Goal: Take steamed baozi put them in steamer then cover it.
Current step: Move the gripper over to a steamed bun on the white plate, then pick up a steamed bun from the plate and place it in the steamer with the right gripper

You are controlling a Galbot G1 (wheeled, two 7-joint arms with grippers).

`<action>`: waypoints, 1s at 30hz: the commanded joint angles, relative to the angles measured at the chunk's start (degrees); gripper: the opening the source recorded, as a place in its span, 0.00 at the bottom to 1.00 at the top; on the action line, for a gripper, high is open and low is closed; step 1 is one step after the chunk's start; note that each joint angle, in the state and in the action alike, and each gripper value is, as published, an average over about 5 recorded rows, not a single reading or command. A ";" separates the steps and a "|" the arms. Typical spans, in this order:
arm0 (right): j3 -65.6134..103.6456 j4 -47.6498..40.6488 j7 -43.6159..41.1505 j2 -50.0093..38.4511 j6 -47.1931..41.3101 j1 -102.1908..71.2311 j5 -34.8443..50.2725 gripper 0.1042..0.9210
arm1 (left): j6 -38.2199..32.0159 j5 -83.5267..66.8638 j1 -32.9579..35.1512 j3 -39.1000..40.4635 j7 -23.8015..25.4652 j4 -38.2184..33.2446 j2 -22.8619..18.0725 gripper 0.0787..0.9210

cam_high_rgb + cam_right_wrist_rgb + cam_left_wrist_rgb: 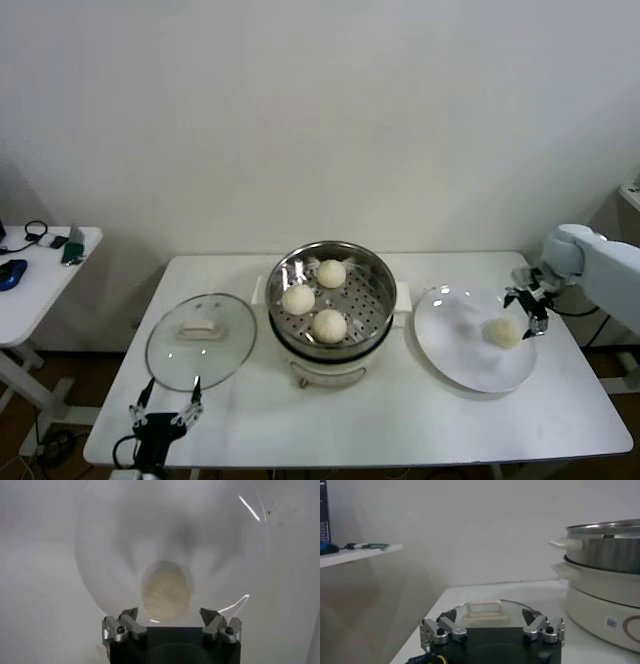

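At the near left edge of the worktop (330, 420) the left claw (166, 408) waits, jaws spread wide and holding nothing, just short of the cover (200, 340). That cover, clear glass with a metal rim and a cream bar handle, lies flat on the worktop to the left of the steamer (332, 300), so the covering step is not yet done.

In the middle, the steamer stands open on its cream base, shiny steel with a perforated tray. Three steamed baozi (329, 325) sit in it: one nearest, one to the left (298, 299), one at the far side (332, 273). All are round, smooth and creamy white.

To the right, the white plate (450, 340) carries the last bun (503, 333), alone toward its right side. The right claw (529, 303) hangs close over that bun, jaws wide and empty, lined up on it in the wrist view.

By my reading, three of four buns are loaded; the fourth and the cover remain.
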 commanded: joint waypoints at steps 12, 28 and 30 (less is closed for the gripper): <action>7.04 -2.59 1.64 1.80 -2.01 -6.47 -2.84 0.86 | -0.06 0.21 0.74 -0.08 -0.02 -0.68 0.35 0.88; 0.25 2.01 -0.78 -0.45 -2.82 2.67 6.10 0.68 | -0.04 0.27 0.65 0.12 -0.04 -1.06 0.37 0.88; -4.17 4.20 -1.08 -1.24 -3.57 7.56 9.76 0.67 | -0.03 0.17 0.61 0.12 -0.04 -1.16 0.49 0.88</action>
